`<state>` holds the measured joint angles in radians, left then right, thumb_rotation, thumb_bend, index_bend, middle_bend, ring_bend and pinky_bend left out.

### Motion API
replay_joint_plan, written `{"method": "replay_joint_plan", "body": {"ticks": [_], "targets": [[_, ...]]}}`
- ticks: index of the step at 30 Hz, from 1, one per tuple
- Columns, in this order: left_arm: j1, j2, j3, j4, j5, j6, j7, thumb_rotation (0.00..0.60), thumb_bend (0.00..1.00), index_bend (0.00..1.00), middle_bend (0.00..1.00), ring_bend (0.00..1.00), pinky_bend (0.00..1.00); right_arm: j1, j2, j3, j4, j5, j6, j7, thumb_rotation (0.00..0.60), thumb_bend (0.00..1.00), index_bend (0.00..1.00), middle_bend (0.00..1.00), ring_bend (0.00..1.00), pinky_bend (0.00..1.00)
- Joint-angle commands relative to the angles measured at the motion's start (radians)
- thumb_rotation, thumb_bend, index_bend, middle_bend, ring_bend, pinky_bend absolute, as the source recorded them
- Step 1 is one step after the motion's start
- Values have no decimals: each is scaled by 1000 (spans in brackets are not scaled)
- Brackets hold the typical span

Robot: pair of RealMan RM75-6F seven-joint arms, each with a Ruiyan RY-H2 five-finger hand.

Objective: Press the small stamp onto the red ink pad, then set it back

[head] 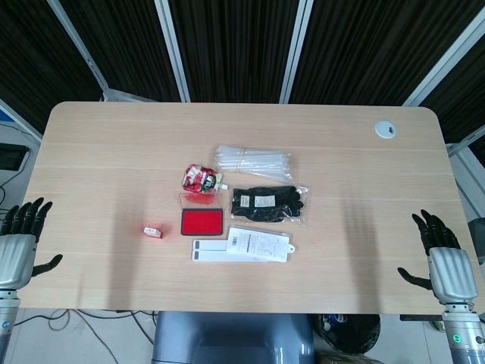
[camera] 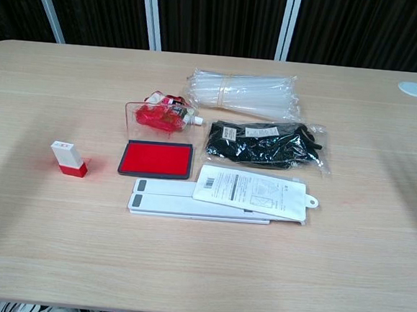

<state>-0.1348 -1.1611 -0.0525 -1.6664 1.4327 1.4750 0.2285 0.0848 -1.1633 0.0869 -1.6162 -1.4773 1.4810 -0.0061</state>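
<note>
The small stamp (head: 153, 231) (camera: 68, 158), white on top with a red base, lies on the table left of the ink pad. The red ink pad (head: 202, 221) (camera: 156, 158) sits open in its dark tray, its clear lid standing up behind it. My left hand (head: 18, 241) hovers at the table's left front edge, fingers spread, holding nothing, well left of the stamp. My right hand (head: 445, 259) is at the right front edge, also spread and empty. Neither hand shows in the chest view.
A red-and-white pouch (head: 201, 179) lies behind the pad. A bag of clear sticks (head: 252, 161), a black bagged item (head: 268, 205) and a white packaged card (head: 242, 245) lie right of the pad. A grommet (head: 386, 130) sits at the far right corner.
</note>
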Motion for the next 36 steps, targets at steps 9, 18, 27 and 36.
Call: {"method": "replay_joint_plan", "body": {"ticks": [9,18,27,36], "targets": [[4,7,3,1,5,-1,-11,600,92,0,0,0,0,4,-1,0,-8,-3,-5,-2,600,24,0,0,0,156],[-1,6,1,4,9,-10,-18,600,92,0,0,0,0,4,-1,6,-15,10,-6,4,600,25,0,0,0,156],[-14,7,-3,-2,-6,-40,4,600,92,0,0,0,0,9,-1,10,-20,23,-18,10,600,29,0,0,0,156],[-87,6,-35,-43,-61,-144,112,600,96,0,0,0,16,17,-3,15,-24,41,-41,27,600,42,0,0,0,156]]}}
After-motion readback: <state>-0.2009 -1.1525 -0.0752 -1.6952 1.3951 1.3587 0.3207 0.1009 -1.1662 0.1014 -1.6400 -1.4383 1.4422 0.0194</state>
